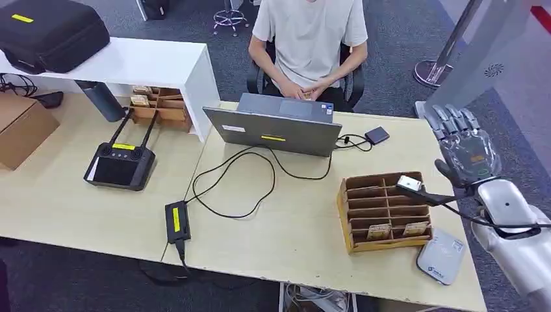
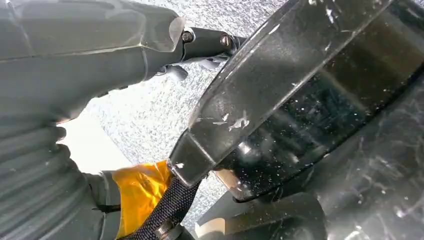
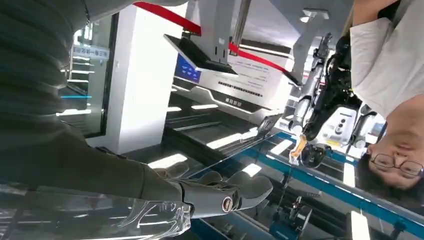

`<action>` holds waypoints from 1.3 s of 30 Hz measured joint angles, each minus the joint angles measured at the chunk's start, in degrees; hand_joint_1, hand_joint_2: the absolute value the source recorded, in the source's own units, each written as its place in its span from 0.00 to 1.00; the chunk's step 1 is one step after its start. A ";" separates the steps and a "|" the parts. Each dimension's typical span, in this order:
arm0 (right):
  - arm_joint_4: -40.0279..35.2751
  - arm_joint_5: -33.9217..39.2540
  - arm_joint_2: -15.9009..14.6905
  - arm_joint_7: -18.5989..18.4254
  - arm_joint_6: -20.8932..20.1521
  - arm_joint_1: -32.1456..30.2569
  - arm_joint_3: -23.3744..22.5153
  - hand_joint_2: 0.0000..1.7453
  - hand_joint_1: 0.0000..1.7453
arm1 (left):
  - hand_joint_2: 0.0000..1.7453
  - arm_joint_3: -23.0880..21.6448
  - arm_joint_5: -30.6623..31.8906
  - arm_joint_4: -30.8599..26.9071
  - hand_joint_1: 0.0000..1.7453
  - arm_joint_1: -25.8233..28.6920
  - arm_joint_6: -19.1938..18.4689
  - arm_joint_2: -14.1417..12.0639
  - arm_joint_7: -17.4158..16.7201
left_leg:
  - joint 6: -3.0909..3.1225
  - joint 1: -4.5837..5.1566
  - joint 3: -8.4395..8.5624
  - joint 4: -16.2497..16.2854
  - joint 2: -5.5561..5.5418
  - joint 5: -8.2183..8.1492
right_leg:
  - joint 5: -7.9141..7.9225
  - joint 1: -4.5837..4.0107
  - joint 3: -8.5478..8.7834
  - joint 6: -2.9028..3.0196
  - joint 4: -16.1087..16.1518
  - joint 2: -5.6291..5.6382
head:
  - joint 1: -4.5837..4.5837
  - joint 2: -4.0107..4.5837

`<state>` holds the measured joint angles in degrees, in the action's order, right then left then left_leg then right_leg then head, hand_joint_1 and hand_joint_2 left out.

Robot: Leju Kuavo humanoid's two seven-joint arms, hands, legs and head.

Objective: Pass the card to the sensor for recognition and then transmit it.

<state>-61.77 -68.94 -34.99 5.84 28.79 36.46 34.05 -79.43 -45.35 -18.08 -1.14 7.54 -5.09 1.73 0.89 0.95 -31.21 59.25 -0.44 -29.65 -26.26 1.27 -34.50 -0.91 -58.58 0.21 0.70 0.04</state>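
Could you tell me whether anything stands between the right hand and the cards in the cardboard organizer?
Nothing visible does. The right hand is raised, fingers spread, beside the table's far right edge, holding nothing. The cards sit in the near compartments of the cardboard organizer, below and left of it. A small white device juts from the right wrist over the organizer's far right corner, off the likely path.
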 joint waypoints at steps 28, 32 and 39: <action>-19.17 16.32 -10.51 1.66 -29.85 8.07 8.24 1.00 0.00 | 1.00 2.54 -4.61 0.15 0.00 1.74 0.74 -0.04 2.95 | 0.00 0.00 0.00 0.00 0.03 0.00 | 0.00 0.00 -0.01 0.00 0.00 0.01 | 0.02 0.00; -20.90 19.76 -11.30 0.83 -33.79 10.15 10.51 1.00 0.00 | 1.00 2.89 -5.46 0.26 0.00 1.93 0.76 -0.04 3.26 | 0.00 0.00 0.01 0.00 0.02 0.00 | 0.00 0.00 0.00 0.00 0.00 0.02 | 0.02 0.00; -21.64 23.36 -11.95 0.13 -34.32 11.49 13.79 1.00 0.00 | 1.00 2.95 -6.58 0.46 0.00 2.09 0.79 -0.02 3.78 | 0.00 0.00 0.00 0.00 0.02 0.00 | 0.00 0.00 0.00 0.00 0.01 0.01 | 0.00 0.00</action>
<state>-83.40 -45.57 -46.95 5.97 -5.53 47.96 47.84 -76.48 -51.93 -17.62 0.95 8.33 -5.11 5.51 0.89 0.95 -31.20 59.25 -0.42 -29.65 -26.26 1.26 -34.50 -0.91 -58.58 0.22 0.70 0.04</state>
